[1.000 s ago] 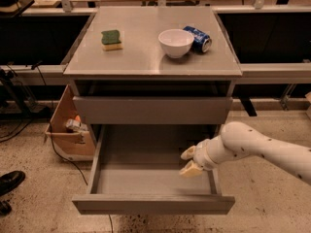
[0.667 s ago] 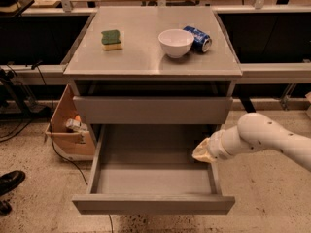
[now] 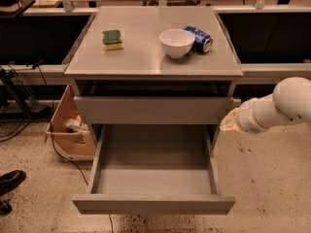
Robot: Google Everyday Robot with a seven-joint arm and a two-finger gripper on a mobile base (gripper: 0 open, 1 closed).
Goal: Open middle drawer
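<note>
The grey cabinet [image 3: 153,64] stands in the middle of the camera view. Its middle drawer [image 3: 153,204] is pulled far out toward me, and its shallow grey box is bare inside. The taller-fronted top drawer [image 3: 150,109] above it is closed. The lowest drawer is hidden under the open one. My gripper [image 3: 228,123], on a white arm, hangs just outside the cabinet's right side, level with the gap between the top and middle drawers. It is outside the drawer box and holds nothing that I can see.
On the cabinet top lie a green and yellow sponge [image 3: 112,39], a white bowl [image 3: 176,42] and a blue can [image 3: 199,38] on its side. A cardboard box [image 3: 68,130] stands at the cabinet's left. A black shoe [image 3: 9,181] and cables are on the floor at left.
My gripper has risen out of the open drawer's right side and moved right, to outside the cabinet. The drawer has stayed pulled out.
</note>
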